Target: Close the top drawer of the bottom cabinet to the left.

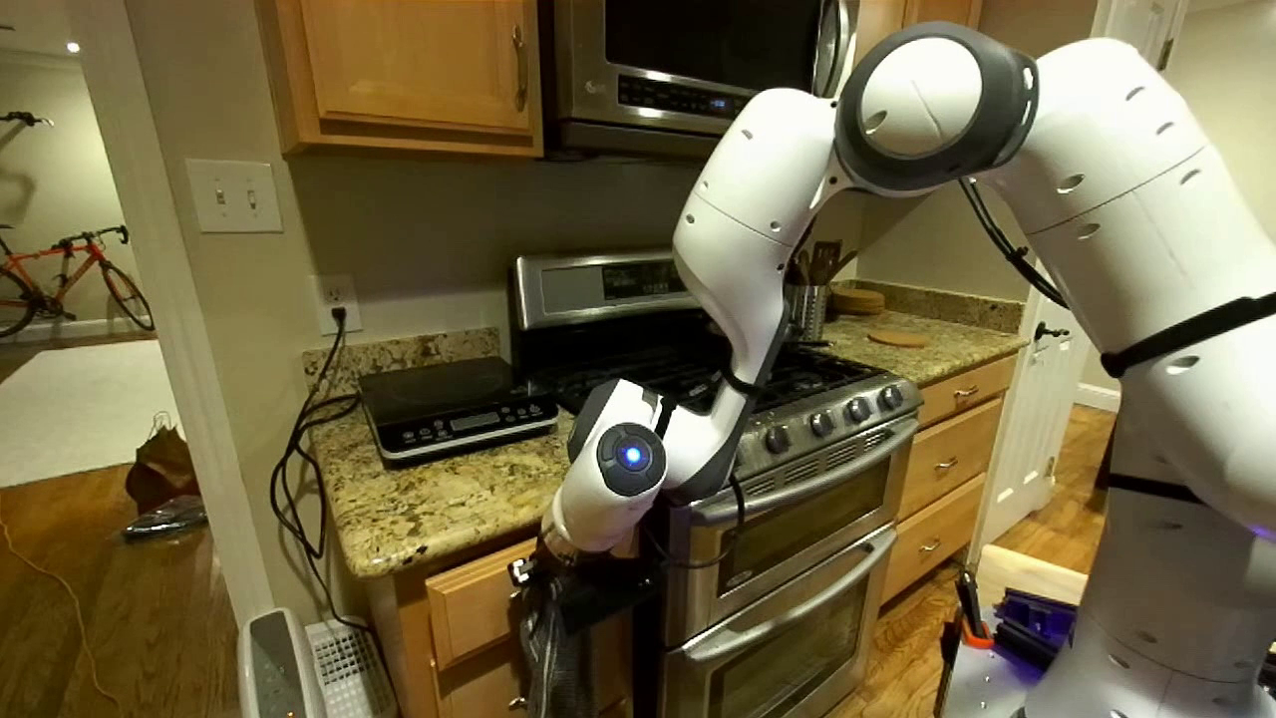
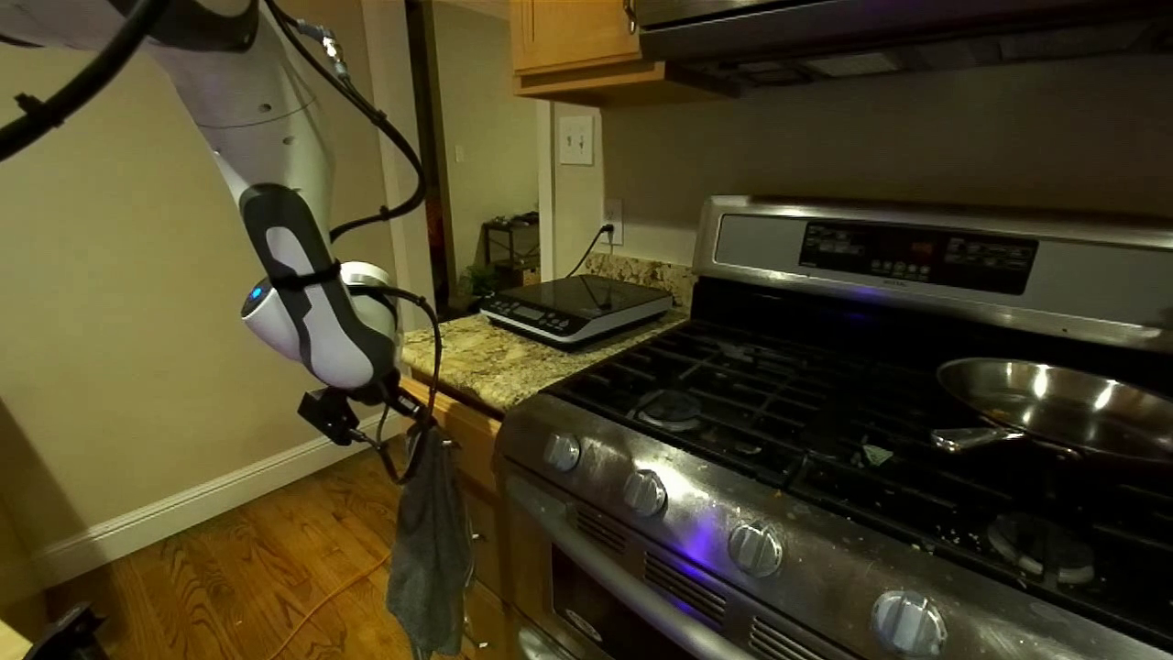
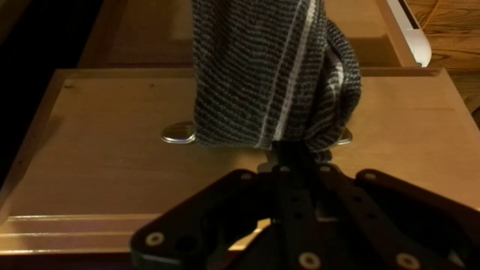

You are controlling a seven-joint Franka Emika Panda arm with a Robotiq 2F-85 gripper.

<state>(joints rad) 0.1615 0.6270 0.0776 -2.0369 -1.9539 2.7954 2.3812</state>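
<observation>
The top drawer's honey-oak front [image 3: 112,180] fills most of the wrist view, which looks upside down. It seems to stand slightly proud of the drawer front below it; its inside does not show. The drawer also shows in both exterior views [image 1: 478,603] [image 2: 467,445]. It belongs to the narrow bottom cabinet [image 1: 391,633] left of the oven. A grey striped towel [image 3: 258,75] hangs over its metal handle [image 3: 176,134]. My gripper [image 3: 294,148] has its fingers together, with the tips against the towel at the handle. I cannot tell whether cloth is between them.
The steel oven [image 1: 788,519] stands directly beside the cabinet. A portable cooktop [image 1: 454,404] sits on the granite counter [image 1: 419,509] above the drawer. A pan [image 2: 1063,403] rests on the stove. A white appliance [image 1: 284,663] and black cords [image 1: 289,489] are at the cabinet's left side.
</observation>
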